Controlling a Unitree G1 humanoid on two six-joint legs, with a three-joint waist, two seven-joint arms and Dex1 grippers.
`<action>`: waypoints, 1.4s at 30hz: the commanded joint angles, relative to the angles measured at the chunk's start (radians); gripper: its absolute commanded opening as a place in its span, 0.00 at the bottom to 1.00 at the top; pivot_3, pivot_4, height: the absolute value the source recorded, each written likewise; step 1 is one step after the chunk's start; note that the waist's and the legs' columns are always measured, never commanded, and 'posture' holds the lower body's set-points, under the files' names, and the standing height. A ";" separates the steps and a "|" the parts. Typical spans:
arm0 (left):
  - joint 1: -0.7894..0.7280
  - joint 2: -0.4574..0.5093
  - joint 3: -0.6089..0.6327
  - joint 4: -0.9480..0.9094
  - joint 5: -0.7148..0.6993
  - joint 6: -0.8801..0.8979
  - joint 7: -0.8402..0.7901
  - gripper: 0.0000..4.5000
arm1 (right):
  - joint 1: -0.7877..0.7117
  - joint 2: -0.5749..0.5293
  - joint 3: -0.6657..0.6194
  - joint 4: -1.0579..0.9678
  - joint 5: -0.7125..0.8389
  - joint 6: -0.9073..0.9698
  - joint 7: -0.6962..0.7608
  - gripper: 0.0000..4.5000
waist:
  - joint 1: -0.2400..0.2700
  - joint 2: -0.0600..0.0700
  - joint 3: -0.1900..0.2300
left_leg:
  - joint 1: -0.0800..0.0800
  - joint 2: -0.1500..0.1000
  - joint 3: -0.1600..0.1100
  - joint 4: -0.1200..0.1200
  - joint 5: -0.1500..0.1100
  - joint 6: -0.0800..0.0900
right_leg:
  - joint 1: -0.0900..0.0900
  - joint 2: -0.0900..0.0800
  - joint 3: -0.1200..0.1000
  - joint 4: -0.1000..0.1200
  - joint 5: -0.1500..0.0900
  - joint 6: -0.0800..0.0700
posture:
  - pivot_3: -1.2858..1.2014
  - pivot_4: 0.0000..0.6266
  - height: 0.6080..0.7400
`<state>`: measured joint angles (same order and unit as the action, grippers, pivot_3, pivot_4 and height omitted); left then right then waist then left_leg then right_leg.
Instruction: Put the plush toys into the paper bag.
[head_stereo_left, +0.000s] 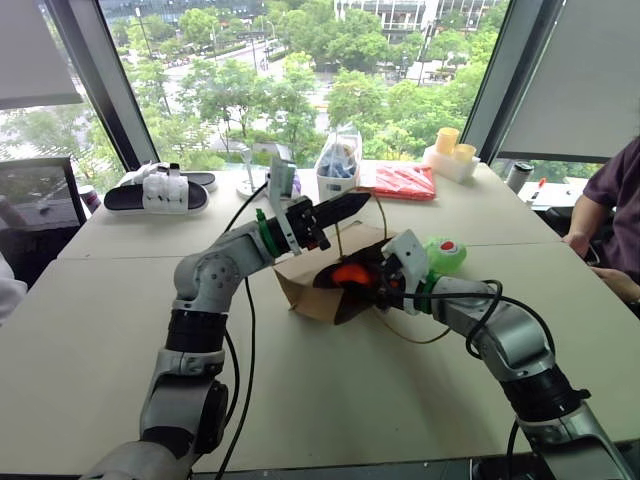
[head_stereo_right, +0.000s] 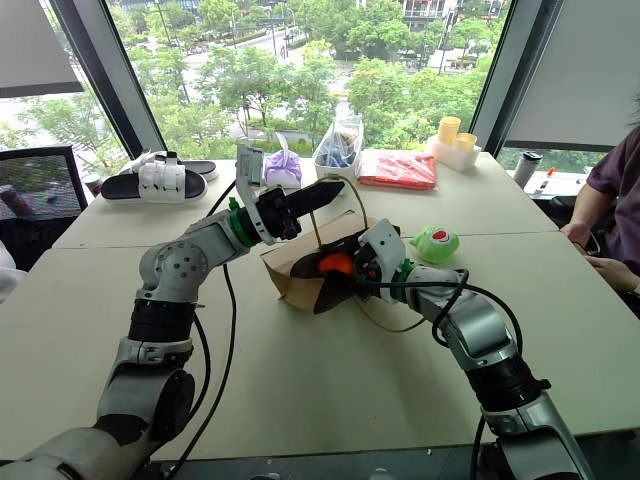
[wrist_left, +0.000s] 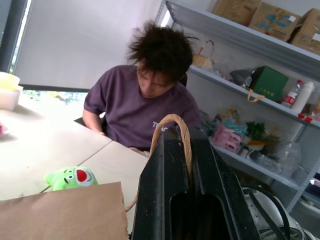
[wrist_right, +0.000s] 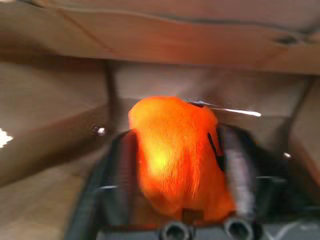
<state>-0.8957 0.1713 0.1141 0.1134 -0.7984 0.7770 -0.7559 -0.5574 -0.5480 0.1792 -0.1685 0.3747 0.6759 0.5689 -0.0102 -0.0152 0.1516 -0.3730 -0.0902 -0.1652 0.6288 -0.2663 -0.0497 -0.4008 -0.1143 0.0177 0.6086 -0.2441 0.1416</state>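
- Two grippers work at the paper bag (head_stereo_left: 320, 285), which lies on its side near the middle of the table (head_stereo_left: 330, 400) with its mouth facing the robot's right
- Left gripper (head_stereo_left: 345, 208) is raised above the bag; its black fingers (wrist_left: 165, 200) are pressed together on a cord handle (wrist_left: 172, 122), which loops up over them in the left wrist view
- Right gripper (head_stereo_right: 345, 275) reaches into the bag's mouth from the right, with the orange toy (wrist_right: 175, 155) between its fingers (wrist_right: 240, 170)
- Right wrist view has the orange toy inside the bag, brown paper walls all round it, the two fingers flanking it; blur hides whether they grip it or stand just off it, so I cannot tell the state of this tool
- Green toy (head_stereo_left: 444, 254) sits on the table just beyond the right gripper's wrist, outside the bag, its red-and-white spot facing up
- Far side of the table holds a pair of black-and-white sandals (head_stereo_left: 160, 190), a purple bundle (head_stereo_right: 283, 168), a clear bag (head_stereo_left: 338, 160) with blue contents, a red packet (head_stereo_left: 405, 182) and yellow cups (head_stereo_left: 452, 145)
- Person in a purple shirt (wrist_left: 145, 105) sits at the table's right edge, head bent down
- Shelves (wrist_left: 260, 55) with boxes and bottles stand behind the person
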 joint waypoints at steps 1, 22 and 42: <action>-0.003 -0.004 0.011 -0.017 0.002 -0.027 0.010 0.00 | 0.040 -0.044 -0.120 -0.158 0.103 0.073 0.045 0.98 | 0.002 0.000 0.000 | 0.000 0.000 0.000 0.000 0.000 0.000 | 0.000 0.000 0.000 0.000 0.000 0.000 | 0.52 0.24 1.00; 0.025 -0.017 -0.008 -0.029 0.014 -0.040 0.030 0.00 | -0.171 0.015 -0.344 0.604 -0.099 -0.204 -0.308 0.98 | -0.012 0.001 0.000 | 0.001 0.001 0.009 -0.001 0.000 0.000 | -0.003 0.000 0.004 0.002 0.000 0.000 | 0.52 0.24 1.00; 0.042 -0.004 0.002 -0.049 0.025 -0.058 0.081 0.00 | -0.453 0.043 -0.214 1.299 -0.377 -0.511 -0.317 0.01 | -0.009 0.001 -0.001 | 0.001 0.000 0.010 -0.001 0.000 -0.001 | -0.003 -0.001 0.005 0.002 0.000 0.000 | 0.52 0.24 1.00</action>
<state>-0.8237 0.1695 0.1093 0.0763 -0.7721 0.7460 -0.6688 -1.0175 -0.4627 -0.0240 1.1709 0.0105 0.1699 0.2426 -0.0195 -0.0146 0.1509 -0.3718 -0.0899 -0.1555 0.6282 -0.2659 -0.0502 -0.4033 -0.1151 0.0223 0.6106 -0.2438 0.1411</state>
